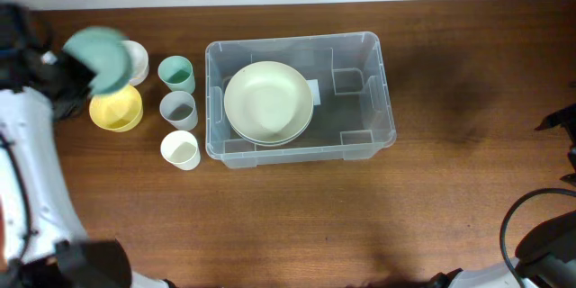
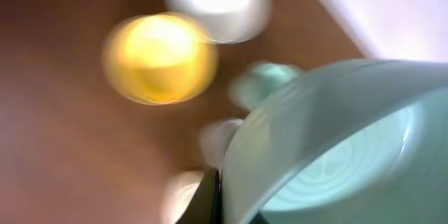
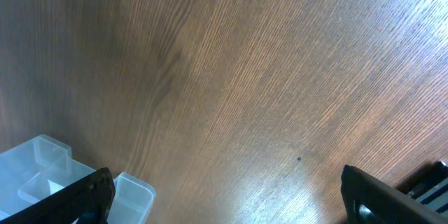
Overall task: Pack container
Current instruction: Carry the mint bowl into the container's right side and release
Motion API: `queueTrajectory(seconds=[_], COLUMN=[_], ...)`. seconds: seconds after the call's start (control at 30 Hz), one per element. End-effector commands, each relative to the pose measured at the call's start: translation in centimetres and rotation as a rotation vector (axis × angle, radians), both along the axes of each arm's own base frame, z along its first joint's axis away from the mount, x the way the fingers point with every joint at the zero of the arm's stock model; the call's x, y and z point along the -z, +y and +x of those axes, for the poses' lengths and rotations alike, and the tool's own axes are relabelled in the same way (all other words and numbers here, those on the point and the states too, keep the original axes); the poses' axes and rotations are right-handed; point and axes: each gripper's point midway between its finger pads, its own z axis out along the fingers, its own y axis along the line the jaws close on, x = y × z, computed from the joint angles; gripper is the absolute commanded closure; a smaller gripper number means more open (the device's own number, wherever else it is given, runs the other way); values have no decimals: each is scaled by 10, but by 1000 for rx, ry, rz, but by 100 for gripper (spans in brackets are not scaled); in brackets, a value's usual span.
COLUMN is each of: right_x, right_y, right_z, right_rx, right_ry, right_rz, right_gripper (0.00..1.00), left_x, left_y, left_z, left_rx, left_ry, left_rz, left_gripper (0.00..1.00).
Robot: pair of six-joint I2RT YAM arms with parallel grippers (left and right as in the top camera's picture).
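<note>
The container [image 1: 367, 99], a large clear plastic bin, stands mid-table with pale cream bowls [image 1: 268, 102] stacked in its left half. My left gripper [image 2: 222, 197] is shut on the rim of a teal bowl [image 2: 350, 147], held blurred above the table's far left [image 1: 99, 54]. Two dark fingers show against the rim. My right gripper [image 3: 227, 203] hangs open over bare wood to the right of the container, whose corner [image 3: 42, 171] shows at the lower left of the right wrist view. Nothing is between its fingers.
Left of the container sit a white bowl [image 1: 137, 61], a yellow bowl [image 1: 117, 110], a teal cup [image 1: 177, 74], a grey cup [image 1: 178, 109] and a white cup [image 1: 180, 150]. The right arm's cables [image 1: 531, 234] lie at the lower right.
</note>
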Motion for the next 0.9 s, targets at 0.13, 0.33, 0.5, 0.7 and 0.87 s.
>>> queueTrajectory(seconds=[0.13, 0.33, 0.5, 0.7, 0.87], right_x=[1, 1, 1, 1, 1], right_y=[0, 0, 0, 0, 0], right_z=[-2, -2, -2, -2, -2], right_rx=[10, 10, 10, 10, 10], right_ry=[6, 6, 6, 6, 6], right_rz=[1, 1, 1, 1, 1], right_gripper=[1, 1, 1, 1, 1], left_x=[-59, -25, 14, 59, 91], left_y=[-231, -366, -406, -413, -417], left_z=[35, 37, 40, 51, 57], left_rx=[587, 798, 855, 860, 863], left_ry=[-296, -336, -293, -214, -158], left_rz=[-79, 7, 24, 38, 48], left_gripper=[99, 99, 99, 99, 99])
